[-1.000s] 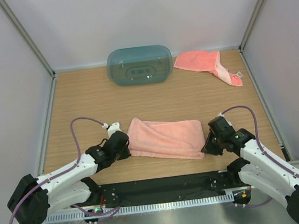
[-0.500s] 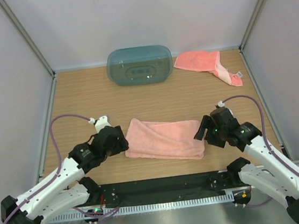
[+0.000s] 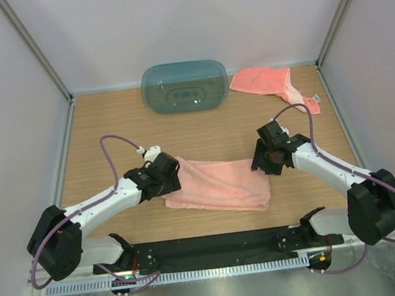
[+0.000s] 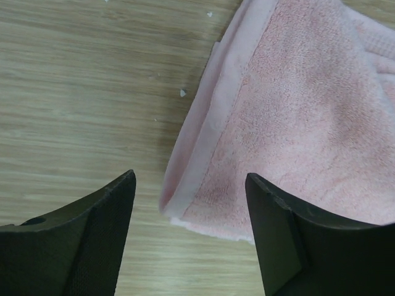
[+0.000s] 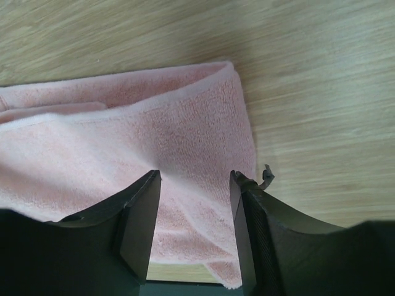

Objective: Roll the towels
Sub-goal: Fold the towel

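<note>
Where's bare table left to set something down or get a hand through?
Free: the back-left table between the teal bin and the left wall, and the strip between the bin and the folded towel. Crowded: back right, with the crumpled towel, and the folded towel's ends, under the open left end effector and right end effector.

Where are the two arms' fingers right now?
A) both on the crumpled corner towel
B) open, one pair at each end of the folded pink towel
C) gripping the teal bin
B: the left fingers and right fingers stand spread over opposite ends of the folded pink terry towel, clamping nothing.
</note>
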`<state>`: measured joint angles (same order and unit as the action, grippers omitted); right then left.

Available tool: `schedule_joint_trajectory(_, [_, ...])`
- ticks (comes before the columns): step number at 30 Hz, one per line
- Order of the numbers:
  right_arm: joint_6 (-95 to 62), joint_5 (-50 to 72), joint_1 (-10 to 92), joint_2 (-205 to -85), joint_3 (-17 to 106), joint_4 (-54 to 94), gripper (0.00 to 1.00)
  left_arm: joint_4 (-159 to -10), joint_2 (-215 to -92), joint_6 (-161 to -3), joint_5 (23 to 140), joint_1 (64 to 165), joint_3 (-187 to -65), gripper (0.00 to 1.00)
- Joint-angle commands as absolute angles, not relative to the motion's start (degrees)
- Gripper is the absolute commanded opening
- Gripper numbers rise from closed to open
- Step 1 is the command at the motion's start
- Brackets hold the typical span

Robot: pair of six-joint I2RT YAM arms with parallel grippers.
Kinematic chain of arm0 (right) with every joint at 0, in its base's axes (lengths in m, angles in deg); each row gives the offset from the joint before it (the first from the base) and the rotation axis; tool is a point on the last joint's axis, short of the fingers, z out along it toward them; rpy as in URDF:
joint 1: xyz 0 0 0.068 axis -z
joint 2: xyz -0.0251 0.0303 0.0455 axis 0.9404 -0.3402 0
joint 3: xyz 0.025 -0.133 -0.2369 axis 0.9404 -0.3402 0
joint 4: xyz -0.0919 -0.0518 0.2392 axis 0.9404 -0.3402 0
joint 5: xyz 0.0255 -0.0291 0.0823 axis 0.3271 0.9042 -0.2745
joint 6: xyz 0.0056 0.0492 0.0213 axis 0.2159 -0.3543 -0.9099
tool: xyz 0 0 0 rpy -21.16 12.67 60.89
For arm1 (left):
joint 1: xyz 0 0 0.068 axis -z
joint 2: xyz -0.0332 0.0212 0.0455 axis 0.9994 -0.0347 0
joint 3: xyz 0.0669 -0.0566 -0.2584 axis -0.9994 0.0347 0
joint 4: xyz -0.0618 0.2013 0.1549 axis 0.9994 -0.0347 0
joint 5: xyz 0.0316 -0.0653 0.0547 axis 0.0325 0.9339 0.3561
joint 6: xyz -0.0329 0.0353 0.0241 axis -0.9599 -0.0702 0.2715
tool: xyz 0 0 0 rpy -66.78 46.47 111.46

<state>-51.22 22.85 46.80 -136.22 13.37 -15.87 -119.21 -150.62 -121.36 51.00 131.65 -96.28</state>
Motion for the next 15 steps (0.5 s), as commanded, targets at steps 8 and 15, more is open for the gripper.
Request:
schedule_joint_trajectory(8, [-46.2,22.0,53.3,-146.4,12.5,-7.2,0.25,-111.7,-155.2,-122.4,54.8,131.3,-92.9,0.0])
schedule_joint_trajectory(15, [-45.5,22.7,56.2,-149.8,13.1,-6.3,0.08,-112.8,-146.7,-123.8,53.7,131.3,-86.7,0.0])
